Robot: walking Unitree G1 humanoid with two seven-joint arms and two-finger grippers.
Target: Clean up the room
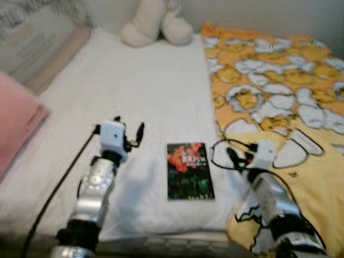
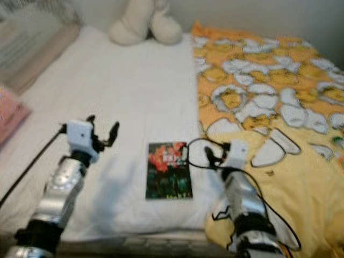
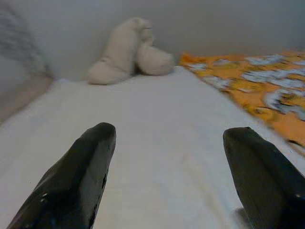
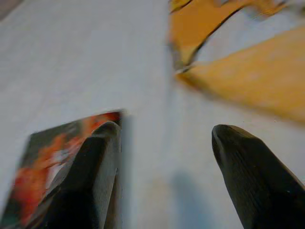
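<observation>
Glossy, thin, stiff book (image 1: pixel 190 171) flat on soft white bed (image 1: pixel 140 102): probably light, best pinched at right edge by spread, empty right gripper (image 4: pixel 164 143).

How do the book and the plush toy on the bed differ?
The book is flat, dark and rectangular, with a red and green cover; the plush toy is cream, rounded and lumpy. The book lies near the foot of the bed, between the left gripper and the right gripper; the plush toy sits at the far end by the wall. Both rest on the white sheet, beside the orange blanket.
</observation>
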